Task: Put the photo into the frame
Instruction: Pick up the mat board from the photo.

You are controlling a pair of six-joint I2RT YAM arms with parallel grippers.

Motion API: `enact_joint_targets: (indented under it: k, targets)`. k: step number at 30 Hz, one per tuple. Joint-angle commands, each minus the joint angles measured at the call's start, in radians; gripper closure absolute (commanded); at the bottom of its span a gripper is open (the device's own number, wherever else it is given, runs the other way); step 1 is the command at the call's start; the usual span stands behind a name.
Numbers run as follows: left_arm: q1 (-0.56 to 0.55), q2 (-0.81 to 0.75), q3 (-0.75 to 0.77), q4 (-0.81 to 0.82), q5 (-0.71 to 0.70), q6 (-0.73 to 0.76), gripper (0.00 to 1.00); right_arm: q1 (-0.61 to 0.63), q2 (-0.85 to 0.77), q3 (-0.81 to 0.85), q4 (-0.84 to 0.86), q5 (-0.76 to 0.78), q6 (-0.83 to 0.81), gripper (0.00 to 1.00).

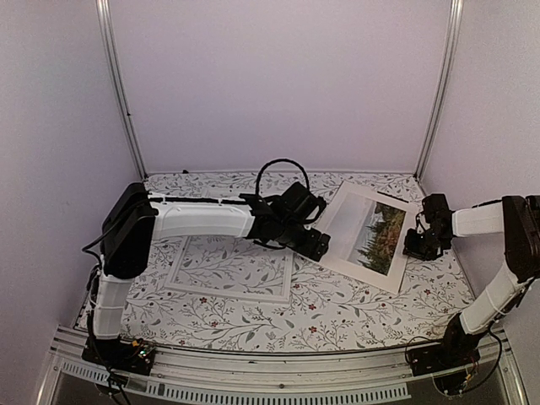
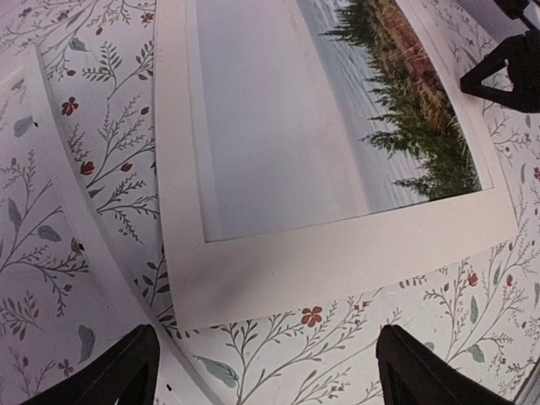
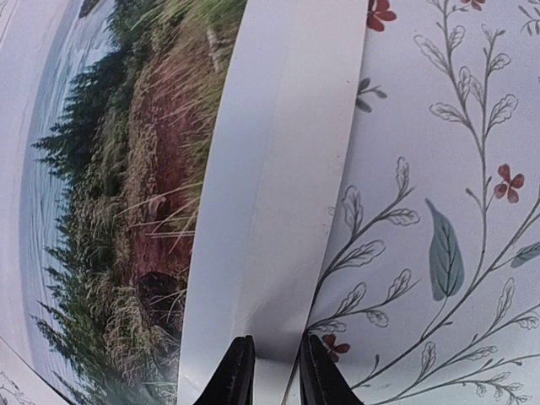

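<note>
Presently photo (image 1: 369, 226) laid face up right of centre; frame (image 1: 229, 294) laid flat lower left. Left claw (image 2: 266, 354) held wide open, empty, above photo. Right claw (image 3: 272, 371) nearly closed at photo's white border; grip cannot be told.

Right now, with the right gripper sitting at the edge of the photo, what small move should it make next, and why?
Probably close the right gripper fully on the white border of the photo. It straddles that edge with a narrow gap between its fingers, so a firm hold isn't evident yet, and the photo lies apart from the frame, off to its right.
</note>
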Motion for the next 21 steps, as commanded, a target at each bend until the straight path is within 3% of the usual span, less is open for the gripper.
enact_joint_targets:
  k: [1, 10, 21]
  targets:
    - [0.0, 0.088, 0.091, 0.015, 0.046, 0.029, 0.09, 0.025, -0.042, -0.063, -0.093, -0.032, 0.04, 0.8]
    - [0.013, 0.222, 0.253, -0.024, -0.098, 0.088, 0.12, 0.025, -0.088, -0.071, -0.102, -0.023, 0.054, 0.83]
    - [0.056, 0.299, 0.3, -0.03, -0.091, 0.127, 0.23, 0.026, -0.079, -0.037, -0.124, -0.006, 0.044, 0.83]
